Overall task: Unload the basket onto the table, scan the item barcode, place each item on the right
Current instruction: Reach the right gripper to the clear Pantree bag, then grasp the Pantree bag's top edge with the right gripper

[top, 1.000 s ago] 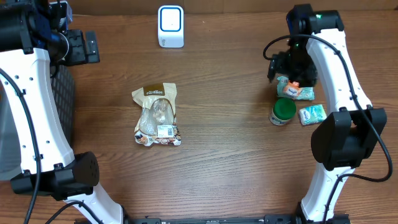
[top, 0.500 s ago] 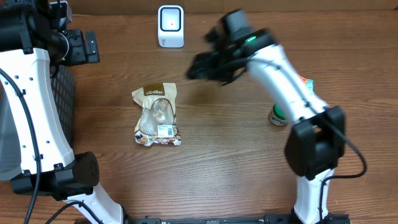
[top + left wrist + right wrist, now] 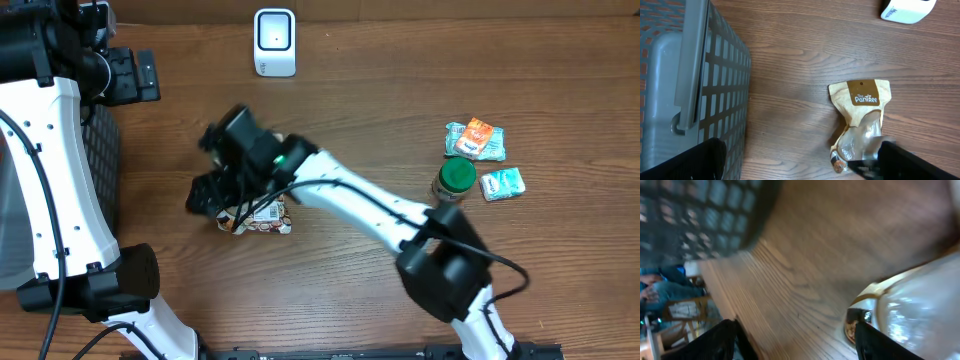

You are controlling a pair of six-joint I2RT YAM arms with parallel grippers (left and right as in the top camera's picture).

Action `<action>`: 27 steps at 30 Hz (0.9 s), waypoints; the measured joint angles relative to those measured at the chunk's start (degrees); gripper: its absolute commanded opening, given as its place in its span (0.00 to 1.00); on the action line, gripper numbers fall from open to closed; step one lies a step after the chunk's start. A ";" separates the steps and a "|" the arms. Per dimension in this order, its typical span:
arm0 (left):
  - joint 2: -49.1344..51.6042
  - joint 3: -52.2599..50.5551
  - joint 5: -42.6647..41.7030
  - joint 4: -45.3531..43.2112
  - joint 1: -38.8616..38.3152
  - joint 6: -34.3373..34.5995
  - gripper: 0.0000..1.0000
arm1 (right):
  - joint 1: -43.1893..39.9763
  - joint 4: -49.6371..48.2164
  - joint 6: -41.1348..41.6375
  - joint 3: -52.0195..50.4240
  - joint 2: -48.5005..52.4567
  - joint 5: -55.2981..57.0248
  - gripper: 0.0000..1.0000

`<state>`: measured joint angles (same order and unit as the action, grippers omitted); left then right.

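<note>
A snack bag [image 3: 264,217] with a brown header and clear body lies left of centre, its top hidden under my right arm in the overhead view. In the left wrist view the snack bag [image 3: 862,107] shows more fully. My right gripper [image 3: 215,198] hangs open at the bag's left edge. In the blurred right wrist view, bare wood lies between the right gripper's [image 3: 800,350] fingers and the bag [image 3: 920,305] is at the right finger. The white scanner [image 3: 274,42] stands at the back. My left gripper [image 3: 140,78] is open at the far left, high and empty.
A grey mesh basket [image 3: 100,170] stands along the left edge, close to the right gripper. At the right lie a green-lidded bottle [image 3: 455,180], an orange and teal packet [image 3: 476,140] and a teal packet [image 3: 502,183].
My right arm has swung from the items at the right, across the table, down to the snack bag at the left. The left arm has not moved.
</note>
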<state>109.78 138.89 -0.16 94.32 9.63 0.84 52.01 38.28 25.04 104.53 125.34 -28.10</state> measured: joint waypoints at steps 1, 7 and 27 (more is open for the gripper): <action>0.00 0.00 0.02 0.00 0.00 0.02 1.00 | 0.52 0.35 0.09 0.00 1.14 0.07 0.74; 0.00 0.00 0.02 -0.02 0.00 0.00 1.00 | 0.57 5.99 -0.02 -0.76 4.96 0.66 0.80; 0.00 0.00 0.00 0.00 0.00 0.00 1.00 | -22.71 20.79 -5.25 1.36 4.96 19.30 0.95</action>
<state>109.78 138.89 -0.16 94.32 9.63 0.84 29.30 59.07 19.79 105.89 130.30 -8.80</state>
